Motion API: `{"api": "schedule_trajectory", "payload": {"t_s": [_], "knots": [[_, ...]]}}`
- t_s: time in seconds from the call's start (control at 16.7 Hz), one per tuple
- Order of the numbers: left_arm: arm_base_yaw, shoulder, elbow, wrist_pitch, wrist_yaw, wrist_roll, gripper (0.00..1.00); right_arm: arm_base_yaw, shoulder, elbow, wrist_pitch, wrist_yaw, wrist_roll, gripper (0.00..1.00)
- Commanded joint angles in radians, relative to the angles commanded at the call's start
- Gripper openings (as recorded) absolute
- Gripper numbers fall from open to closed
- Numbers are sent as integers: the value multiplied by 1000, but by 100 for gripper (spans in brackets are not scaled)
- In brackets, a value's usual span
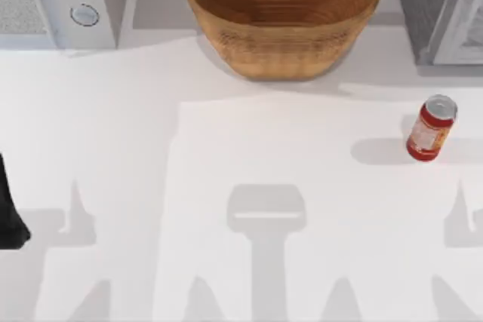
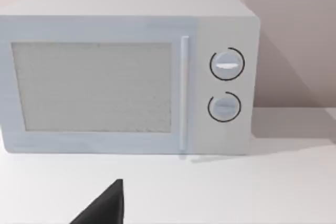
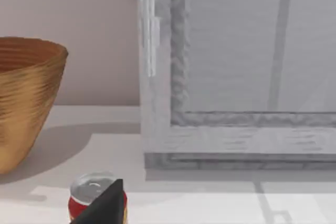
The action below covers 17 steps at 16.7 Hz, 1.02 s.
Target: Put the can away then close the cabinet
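Red can (image 1: 431, 128), silver top, pale label

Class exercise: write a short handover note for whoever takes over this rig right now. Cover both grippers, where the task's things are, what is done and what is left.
Left arm: parked at the table's left edge, facing the microwave.
Right gripper: near the can, not holding it.
Can: upright on the table's right side, in front of the cabinet, right of the woven bowl.
Done: nothing yet.
Left: grasp the can, place it in the cabinet, close the door.
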Motion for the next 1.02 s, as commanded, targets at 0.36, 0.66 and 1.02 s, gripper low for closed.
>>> {"api": "schedule_trajectory", "payload": {"t_s": [0.36,0.66,1.02], "knots": [[0,0,0,0,0,0,100,29,104,21,100,20,6,100],[0,0,0,0,0,0,100,101,464,73,399,95,23,100],[0,0,0,0,0,0,100,208,1100,146,875,226,50,100]]}}
